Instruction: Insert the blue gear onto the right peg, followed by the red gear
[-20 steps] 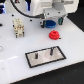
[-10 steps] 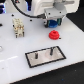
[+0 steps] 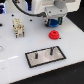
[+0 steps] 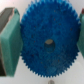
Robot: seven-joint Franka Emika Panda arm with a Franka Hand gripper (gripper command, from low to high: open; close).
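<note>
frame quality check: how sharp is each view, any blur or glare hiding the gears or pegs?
Exterior view: low-res and soft; the red gear reads as a blob with no teeth visible, the pegs are thin dark smears on the plate, and the white table is bright but not blown out. Wrist view: the blue gear fills the frame, teeth resolved but slightly fuzzy; the fingers are soft at the edges.

White table [image 3: 15,65]: red gear [image 3: 53,35], dark pegged plate [image 3: 45,56], beige fixture [image 3: 19,27].

We see open white table [image 3: 15,60] all around the dark plate [image 3: 45,56], and open air above its two pegs [image 3: 50,50]. The red gear [image 3: 53,35] sits just in front of the gripper [image 3: 53,22], clear of any straight descent there.
</note>
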